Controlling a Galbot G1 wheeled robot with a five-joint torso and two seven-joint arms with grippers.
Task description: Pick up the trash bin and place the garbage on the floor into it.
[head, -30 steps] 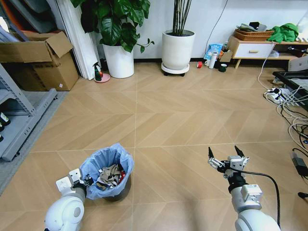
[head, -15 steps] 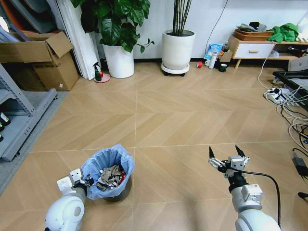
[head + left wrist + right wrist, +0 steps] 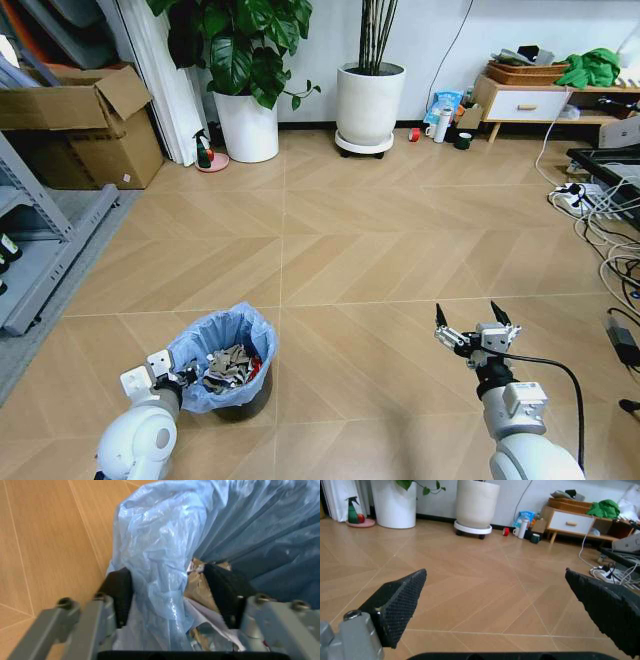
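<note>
The left gripper (image 3: 170, 592) is opening at the rim of the bin (image 3: 225, 360), one finger (image 3: 120, 592) outside the blue bag (image 3: 160, 551) and one inside. The bin stands on the floor (image 3: 330, 250), low on the robot's left. The garbage (image 3: 230, 367) lies inside it: brown and white paper with a bit of red.

The right gripper (image 3: 472, 327) hangs above bare floor on the right, its fingers wide apart and holding nothing.

The floor ahead is tan wood in a zigzag pattern. Farther off, a cardboard box (image 3: 85, 125) sits on the left and cables (image 3: 600, 225) lie on the right. By the far wall stand two big white plant pots (image 3: 368, 105), a green spray bottle (image 3: 204, 150) and a low cabinet (image 3: 530, 100).
</note>
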